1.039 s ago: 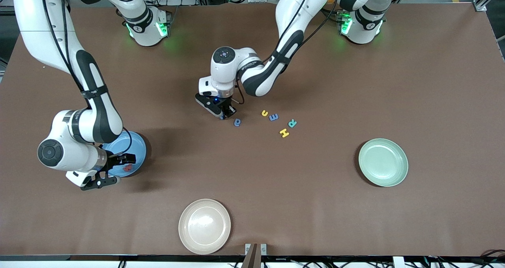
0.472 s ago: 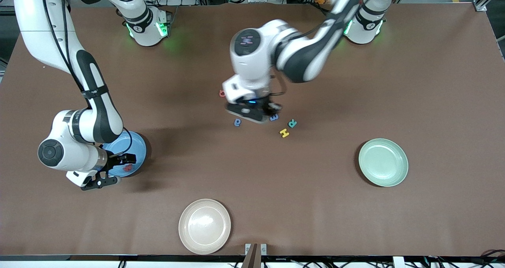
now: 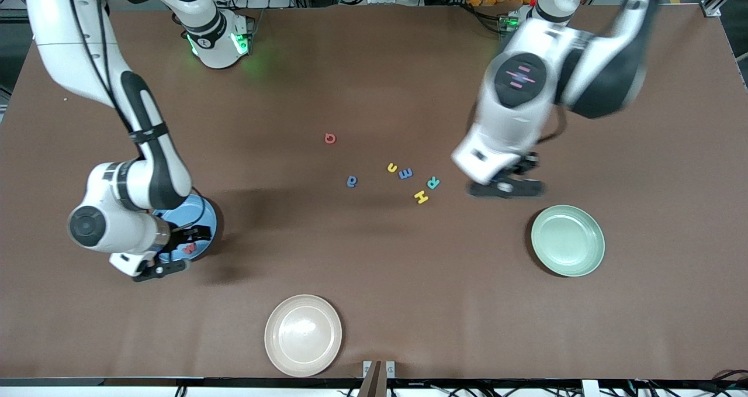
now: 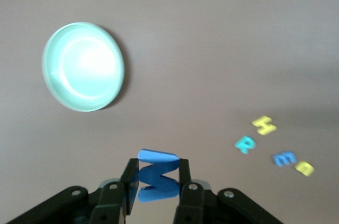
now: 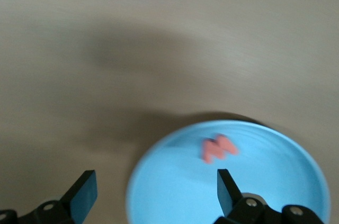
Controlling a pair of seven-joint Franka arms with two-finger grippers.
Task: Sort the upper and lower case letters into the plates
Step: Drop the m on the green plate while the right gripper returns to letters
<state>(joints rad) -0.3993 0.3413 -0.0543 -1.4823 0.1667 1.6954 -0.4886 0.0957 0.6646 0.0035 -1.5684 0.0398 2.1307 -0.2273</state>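
Small flat blue foam letter (image 4: 157, 173) pinched on edge between my left gripper (image 3: 507, 187) fingers (image 4: 130, 173), jaws narrow and clamped on it; I hang in the air over bare brown table (image 3: 374, 256) between the loose letter group and the pale mint green round plate (image 3: 567, 240). The letter's shape is unclear, maybe a zigzag form. My right gripper (image 3: 175, 251) hangs over the bright blue round plate (image 3: 205, 221) at the right arm's end of the table, jaws spread wide, holding nothing. A red flat letter (image 5: 218, 148) lies in that blue plate, reads like an M. On the table mid-area: red round letter (image 3: 330, 138) alone, farther from the front camera; blue round letter (image 3: 351, 181); yellow small letter (image 3: 391, 167) just beside blue E (image 3: 405, 173); teal R (image 3: 433, 182) just beside yellow H (image 3: 421, 197). The beige cream round plate (image 3: 302, 335) sits nearest the front camera. Versus a second ago: the left gripper was down at the table beside the blue round letter and has since lifted and swung toward the mint plate with its letter; the red round letter is now uncovered; the right arm has shifted slightly, gripper still above the blue plate.
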